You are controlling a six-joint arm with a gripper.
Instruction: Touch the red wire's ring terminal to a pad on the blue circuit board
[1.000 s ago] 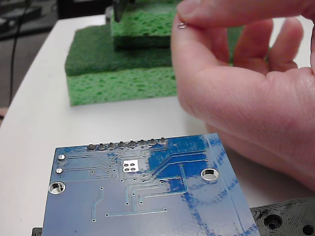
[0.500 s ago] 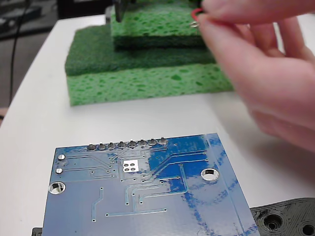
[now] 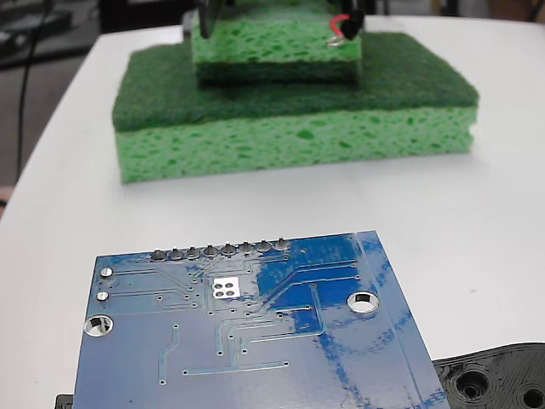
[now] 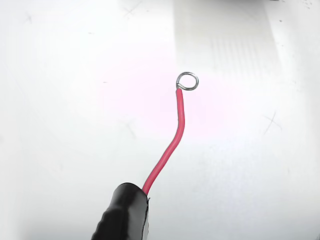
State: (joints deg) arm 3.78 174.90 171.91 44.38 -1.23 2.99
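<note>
Nearest the fixed camera: blue circuit board [image 3: 247, 332] flat on the white table [image 3: 477, 221], trace side up, solder blobs [image 3: 220, 250] along its far edge, so the pads face me from above. Black plastic plate [image 3: 498, 379] just beside its right corner. Further back, stacked green sponges [image 3: 289, 128], a smaller one on a bigger one. At the top edge, above the sponges, my red wire [image 3: 341, 21] with the ring terminal [image 3: 335, 38], well apart from the board, nothing but my gripper touching it. Wrist view: wire runs out of my black gripper [image 4: 122, 215], curves up, ring terminal [image 4: 187, 80] at the tip over bare white surface, free to lead contact. My fingers are visible, and my gripper is closed on the wire. Dark blurry room behind, cable hanging left. Judging: approach not yet begun
</note>
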